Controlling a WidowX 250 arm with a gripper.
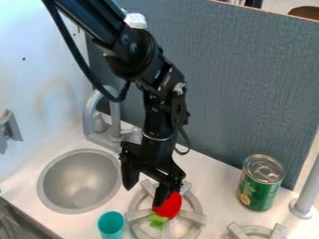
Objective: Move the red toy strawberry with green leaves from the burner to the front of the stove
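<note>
The black gripper (146,186) hangs over the left burner with its two fingers spread wide apart, open. A red toy strawberry (171,206) with a bright green leafy top (157,220) rests on the grey burner grate (196,218). The right-hand finger comes down at the strawberry's upper left edge and overlaps it; whether they touch I cannot tell. The left-hand finger is off to the left, between the sink and the burner, with nothing against it.
A turquoise cup (111,223) stands just left of the burner. The round metal sink (78,182) and grey faucet (93,109) are at the left. To the right are a green can (260,183), a second burner (255,230) and a grey post (308,193). A grey panel (249,84) rises behind.
</note>
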